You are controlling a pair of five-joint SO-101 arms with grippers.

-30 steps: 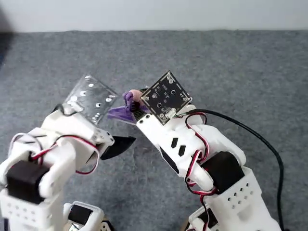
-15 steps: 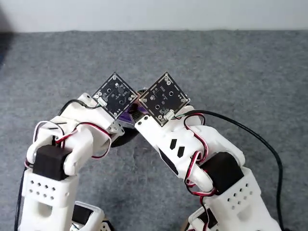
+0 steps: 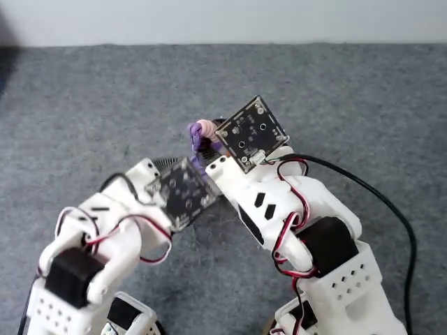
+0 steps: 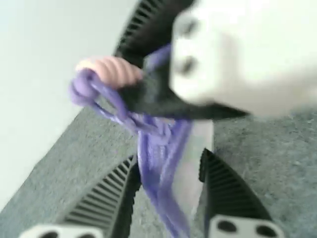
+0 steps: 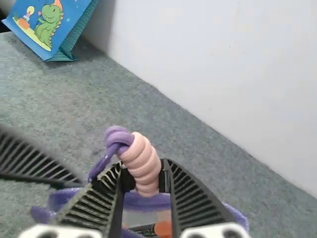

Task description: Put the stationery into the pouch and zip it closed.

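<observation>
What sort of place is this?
Likely an indoor tabletop robot workspace, possibly at home: a grey carpet-like mat, a plain white wall behind it, and a dinosaur-print bag leaning against that wall.

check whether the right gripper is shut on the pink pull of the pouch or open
Shut on it. The right gripper has both fingers pressed against the sides of the pink ribbed pull.

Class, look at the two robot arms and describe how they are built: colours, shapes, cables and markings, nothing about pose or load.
Both the left arm and right arm have white plastic shells, black motor blocks and loose red, white and black wires. Each wrist carries a square black circuit board. The right tool has black ribbed fingers. A black cable trails off the right arm.
</observation>
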